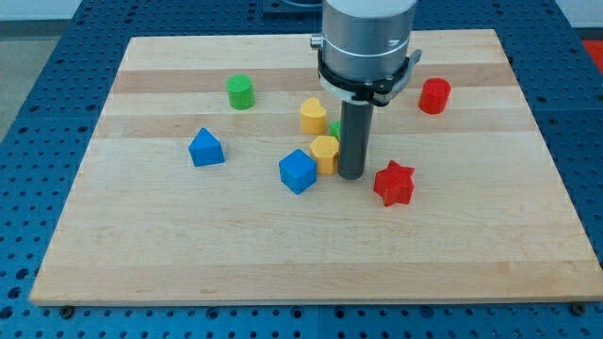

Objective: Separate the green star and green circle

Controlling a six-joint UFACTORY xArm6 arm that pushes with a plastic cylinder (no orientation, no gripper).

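Observation:
The green circle [240, 91] stands alone in the upper left part of the board. The green star [334, 129] is mostly hidden behind the rod; only a small green sliver shows between the two yellow blocks. My tip [351, 175] rests on the board just right of the lower yellow block [325, 153] and directly below the green star. The green star is far right of the green circle.
An upper yellow block [314, 115] sits above the lower one. A blue cube [298, 171] touches the lower yellow block's left. A blue block [206, 148] lies at left. A red star [394, 183] lies right of the tip. A red cylinder [434, 95] stands upper right.

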